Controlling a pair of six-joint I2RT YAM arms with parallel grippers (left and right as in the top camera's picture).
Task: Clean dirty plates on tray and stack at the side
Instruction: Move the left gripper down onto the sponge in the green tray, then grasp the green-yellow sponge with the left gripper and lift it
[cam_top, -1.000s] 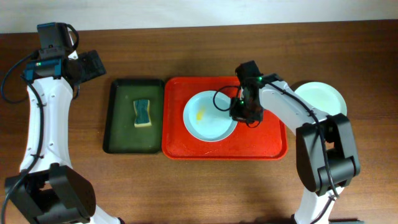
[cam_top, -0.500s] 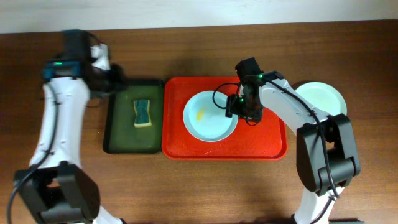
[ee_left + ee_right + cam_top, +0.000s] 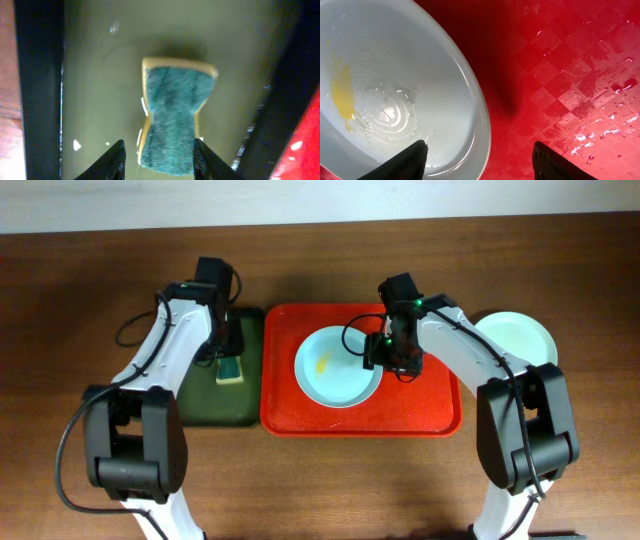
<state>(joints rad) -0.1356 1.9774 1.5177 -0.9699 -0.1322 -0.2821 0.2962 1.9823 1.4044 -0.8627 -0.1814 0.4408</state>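
Observation:
A pale blue plate [image 3: 337, 367] with a yellow smear [image 3: 321, 364] lies on the red tray [image 3: 430, 395]. My right gripper [image 3: 385, 358] stands open astride the plate's right rim. In the right wrist view one finger hangs over the plate [image 3: 395, 75] and the other over the tray [image 3: 560, 75], with the gripper [image 3: 480, 160] touching neither. My left gripper [image 3: 228, 350] is low over the blue-green sponge [image 3: 231, 370] in the dark green tray. In the left wrist view the gripper [image 3: 159, 162] is open, its fingers on either side of the sponge's [image 3: 172, 117] near end.
The dark green tray [image 3: 195, 395] holds a film of murky water [image 3: 100, 75] and sits against the red tray's left side. A second pale plate [image 3: 515, 340] rests on the wooden table right of the red tray. The red tray's floor is wet.
My left arm has swung in from the table's far left to above the sponge, and its jaws have narrowed. The right gripper stays at the plate's rim.

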